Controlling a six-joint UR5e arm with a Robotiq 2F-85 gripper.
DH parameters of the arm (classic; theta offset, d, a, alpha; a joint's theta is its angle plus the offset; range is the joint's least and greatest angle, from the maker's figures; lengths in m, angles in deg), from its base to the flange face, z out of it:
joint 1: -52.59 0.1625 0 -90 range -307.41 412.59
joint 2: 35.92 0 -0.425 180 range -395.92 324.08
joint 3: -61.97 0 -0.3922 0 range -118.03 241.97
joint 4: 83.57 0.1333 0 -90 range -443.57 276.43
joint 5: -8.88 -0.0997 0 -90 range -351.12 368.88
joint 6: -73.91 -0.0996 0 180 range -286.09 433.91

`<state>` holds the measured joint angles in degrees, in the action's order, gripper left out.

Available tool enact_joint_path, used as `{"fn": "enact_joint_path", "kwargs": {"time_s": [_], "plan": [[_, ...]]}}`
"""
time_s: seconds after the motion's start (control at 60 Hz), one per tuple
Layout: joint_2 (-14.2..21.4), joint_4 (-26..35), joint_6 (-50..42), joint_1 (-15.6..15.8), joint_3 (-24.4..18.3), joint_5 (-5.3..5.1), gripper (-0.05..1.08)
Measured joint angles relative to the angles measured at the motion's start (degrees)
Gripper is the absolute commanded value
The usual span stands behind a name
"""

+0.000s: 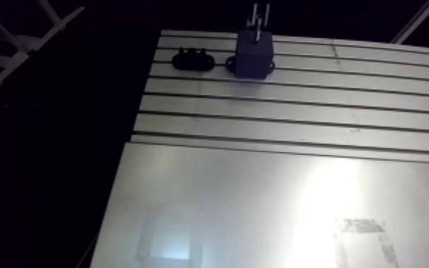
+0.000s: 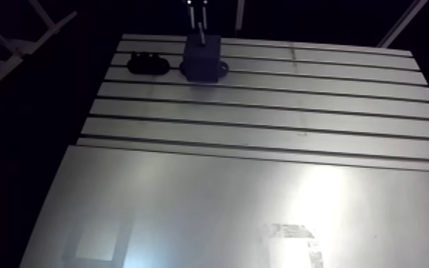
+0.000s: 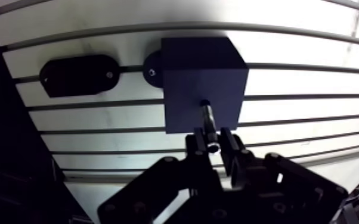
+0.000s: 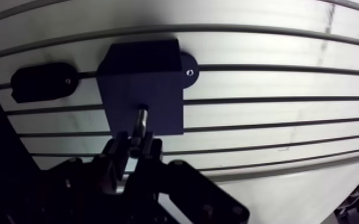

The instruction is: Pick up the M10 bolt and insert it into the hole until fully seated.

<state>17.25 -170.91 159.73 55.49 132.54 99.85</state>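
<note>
Slotted table (image 3: 313,80); bolt (image 3: 207,117) upright, tip at block (image 3: 200,71).

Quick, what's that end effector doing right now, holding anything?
The end effector is open around the bolt, with the bolt's tip at the dark block.
</note>
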Motion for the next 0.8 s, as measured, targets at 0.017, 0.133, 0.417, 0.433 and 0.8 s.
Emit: {"fn": "enact_joint_path", "kwargs": {"time_s": [0.017,0.133,0.417,0.433,0.8], "plan": [[0.0,0.0,0.0,0.0,0.0,-0.01,1.08],[0.0,0.0,0.0,-0.1,0.1,-0.06,1.08],[-0.1,-0.3,0.0,-0.3,0.4,-0.08,1.08],[-0.1,-0.3,0.0,-0.3,0.4,-0.08,1.08],[-0.1,-0.4,0.1,-0.3,0.2,-0.13,1.08]]}}
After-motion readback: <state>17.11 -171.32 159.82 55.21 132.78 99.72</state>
